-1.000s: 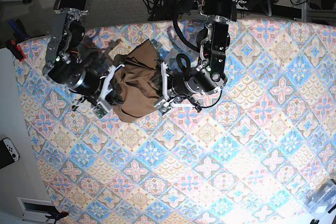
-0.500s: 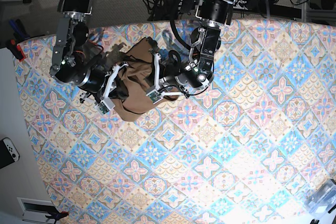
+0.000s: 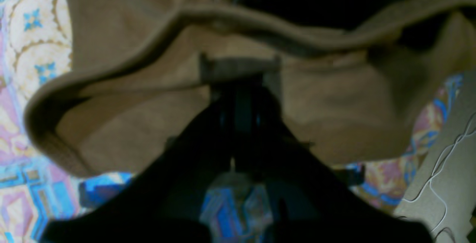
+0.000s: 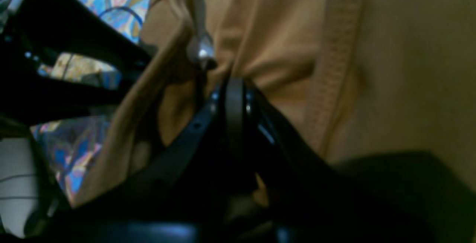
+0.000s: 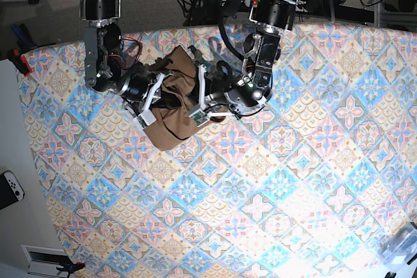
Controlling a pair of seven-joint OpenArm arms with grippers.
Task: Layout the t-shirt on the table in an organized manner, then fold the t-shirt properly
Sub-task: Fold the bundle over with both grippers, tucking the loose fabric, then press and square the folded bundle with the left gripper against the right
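Note:
The tan-brown t-shirt (image 5: 171, 110) lies bunched in a heap near the far left of the patterned table (image 5: 260, 193). My left gripper (image 5: 199, 101) is at the shirt's right side and my right gripper (image 5: 152, 100) at its left. In the left wrist view my left gripper (image 3: 240, 87) is shut on a fold of the t-shirt (image 3: 334, 105) just under a thick hem. In the right wrist view my right gripper (image 4: 234, 87) is shut on the t-shirt (image 4: 409, 68) beside a stitched seam. The white tag is hidden.
A plain white surface (image 5: 13, 226) borders the table on the left, with a game controller (image 5: 10, 188) on it. A red-handled tool (image 5: 19, 61) lies at the far left edge. A clear plastic container (image 5: 401, 245) sits at the near right corner. Cables hang behind the far edge.
Both grippers have moved toward the table's far edge and closer together. The shirt has stayed in about the same place and is no more tightly bunched.

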